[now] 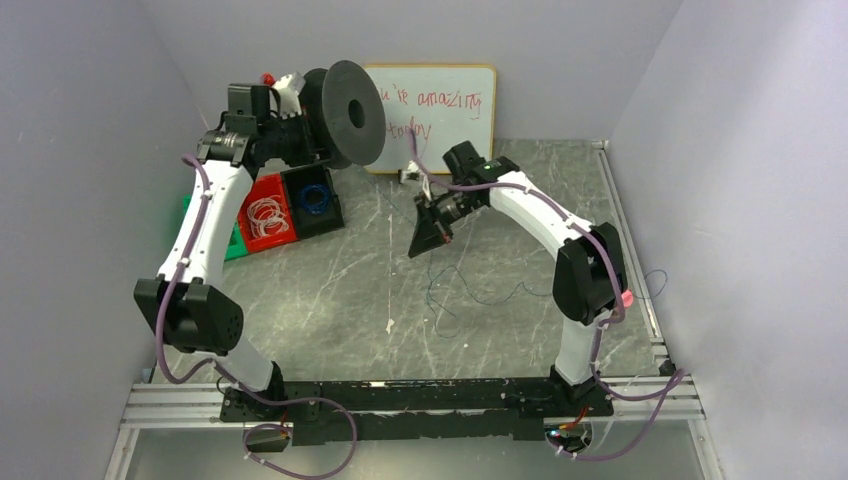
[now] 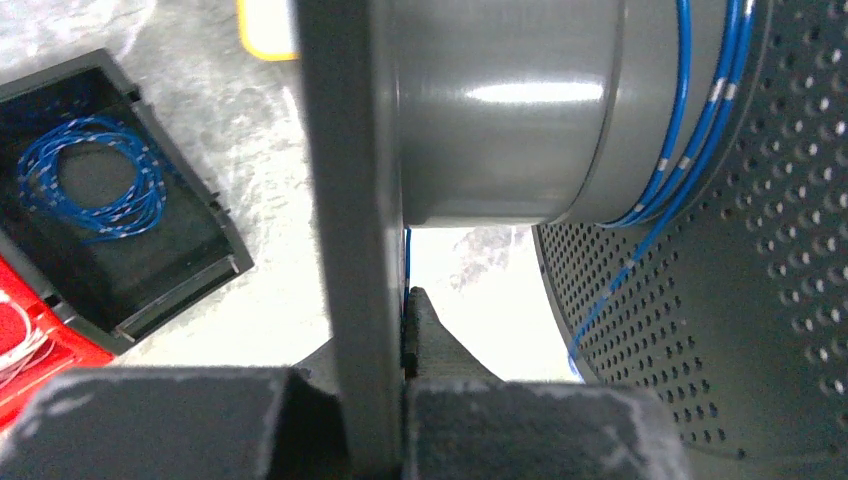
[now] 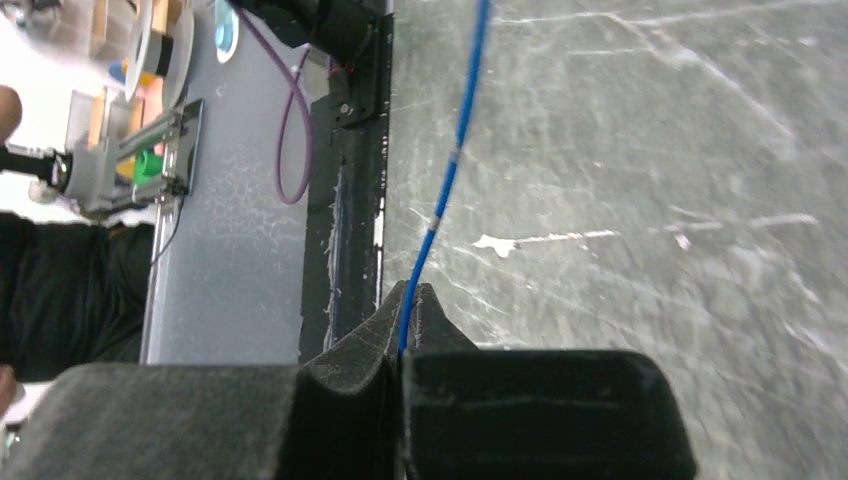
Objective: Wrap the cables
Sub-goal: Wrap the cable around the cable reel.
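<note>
Mid-wrap: a few turns on, plenty of slack to go

So the left gripper (image 2: 390,335) is clamped on the spool (image 1: 345,112) flange, holding it up off the table (image 1: 350,290). The right gripper (image 3: 405,300) is pinched tight on the blue cable (image 3: 450,170). A few turns sit on the hub (image 2: 500,110), and the rest trails loose on the table. Next, I reckon, it needs another loop round the hub with the cable kept taut, or the turns will slip.

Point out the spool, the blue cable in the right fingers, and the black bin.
spool (image 1: 340,88): top external view, front flange.
blue cable (image 3: 448,180): right wrist view, taut middle stretch.
black bin (image 2: 140,265): left wrist view, bare floor.
</note>
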Tool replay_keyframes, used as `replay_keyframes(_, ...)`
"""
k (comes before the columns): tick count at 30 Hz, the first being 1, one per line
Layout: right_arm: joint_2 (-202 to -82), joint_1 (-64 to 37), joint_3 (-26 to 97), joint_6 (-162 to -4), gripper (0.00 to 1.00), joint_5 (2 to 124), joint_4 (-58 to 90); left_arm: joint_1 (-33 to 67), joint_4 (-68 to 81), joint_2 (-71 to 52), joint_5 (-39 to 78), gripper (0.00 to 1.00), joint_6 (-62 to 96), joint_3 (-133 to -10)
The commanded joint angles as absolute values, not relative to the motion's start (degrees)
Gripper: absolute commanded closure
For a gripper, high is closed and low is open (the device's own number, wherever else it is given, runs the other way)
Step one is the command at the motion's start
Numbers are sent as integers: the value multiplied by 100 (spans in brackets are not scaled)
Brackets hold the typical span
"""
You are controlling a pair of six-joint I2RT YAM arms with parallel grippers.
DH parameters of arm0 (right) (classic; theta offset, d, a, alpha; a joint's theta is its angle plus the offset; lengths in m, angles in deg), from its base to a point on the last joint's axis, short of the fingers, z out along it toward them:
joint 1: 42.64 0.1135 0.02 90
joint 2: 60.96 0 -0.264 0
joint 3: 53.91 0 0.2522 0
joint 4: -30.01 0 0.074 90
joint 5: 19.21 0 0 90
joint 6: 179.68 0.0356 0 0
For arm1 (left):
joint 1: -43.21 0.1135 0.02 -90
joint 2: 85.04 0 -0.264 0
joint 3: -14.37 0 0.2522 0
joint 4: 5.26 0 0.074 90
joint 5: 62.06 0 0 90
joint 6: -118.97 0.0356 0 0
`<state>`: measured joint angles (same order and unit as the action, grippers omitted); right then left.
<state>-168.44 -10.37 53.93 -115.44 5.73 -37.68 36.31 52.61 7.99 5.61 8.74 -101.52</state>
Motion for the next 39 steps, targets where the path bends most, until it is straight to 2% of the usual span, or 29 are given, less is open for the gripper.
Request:
replay_keyframes(1, -16889, -1726, 5234, -10992, 100, 196, -3445, 3767, 4427, 171, -1115, 98, 1548, -9950)
replay_keyframes(6, -16905, -2387, 4986, -10274, 100, 197, -2785, 3767, 5027, -76, -2235, 98, 2536, -9879)
replay_keyframes(12, -16943, -2926, 5003, -10015, 100, 240, -2617, 3743, 6185, -243, -2317, 98, 4104, -9939)
replay_keyframes(19, -16864, -3460, 5430, -9680, 100, 99, -2575, 3333, 6976, -381, -1158, 98, 5350, -9604)
replay_keyframes(25, -16656, -3722, 5963, -9460, 100, 79, -2532, 2703, 7085, -339, -3, 98, 5869, -9300)
replay_keyframes(32, -16496, -3878, 6562, -9315, 100, -133, -2702, 2006, 6423, -197, 2014, 98, 5833, -8693)
replay_keyframes(39, -15975, -3816, 6429, -8986, 100, -455, -2294, 1635, 5848, 174, 3516, 98, 5469, -8527)
